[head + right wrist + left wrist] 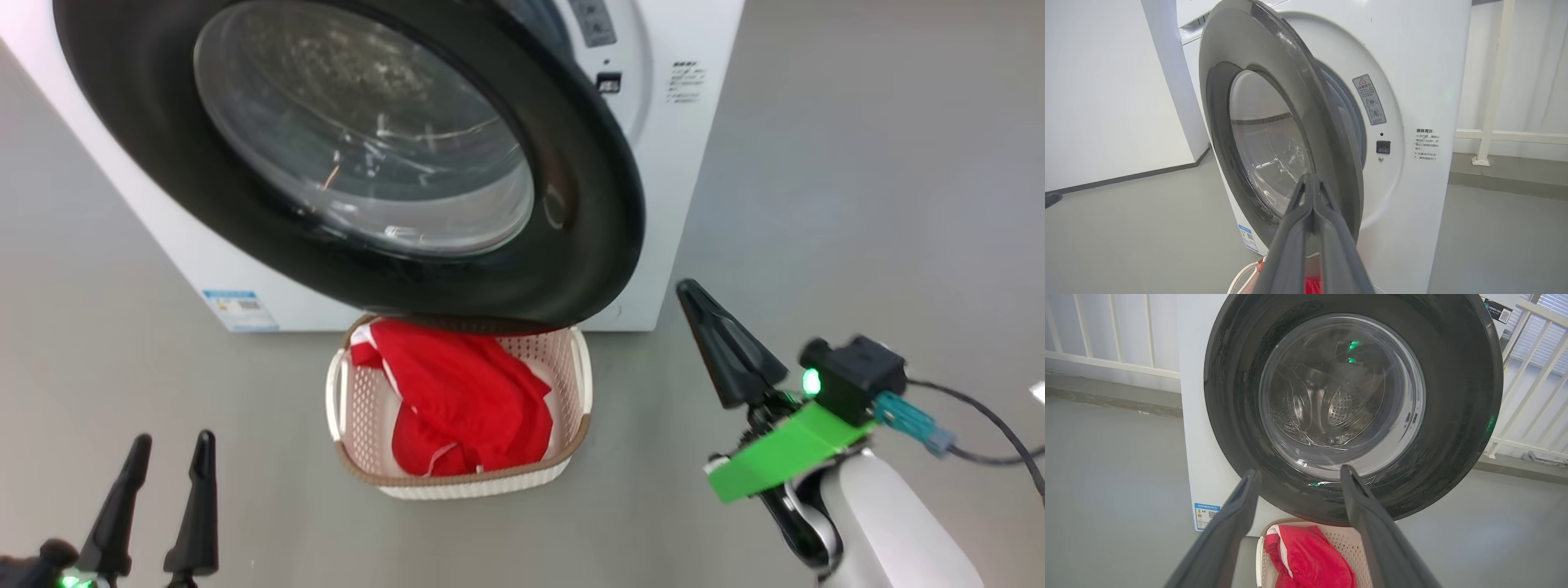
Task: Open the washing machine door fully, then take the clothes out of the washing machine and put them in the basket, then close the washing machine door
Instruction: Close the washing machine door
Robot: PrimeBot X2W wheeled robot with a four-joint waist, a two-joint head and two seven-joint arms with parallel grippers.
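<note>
The washing machine door point(367, 147), round with a black rim and a glass bowl, stands part way open, swung out from the white washing machine point(694, 98) over the basket. In the right wrist view the door point(1274, 134) stands apart from the machine front point(1412, 102). The cream basket point(571, 367) sits on the floor below it with red clothes point(465, 400) inside. My left gripper point(170, 441) is open at the lower left, clear of everything. My right gripper point(694, 290) is shut on nothing, right of the door's lower edge. The steel drum point(1339, 408) shows through the glass.
Grey floor point(857, 204) spreads around the machine. A white railing point(1535, 375) runs behind it on both sides. A white wall point(1106, 81) stands to the machine's side in the right wrist view. A blue label point(237, 306) marks the machine's lower front.
</note>
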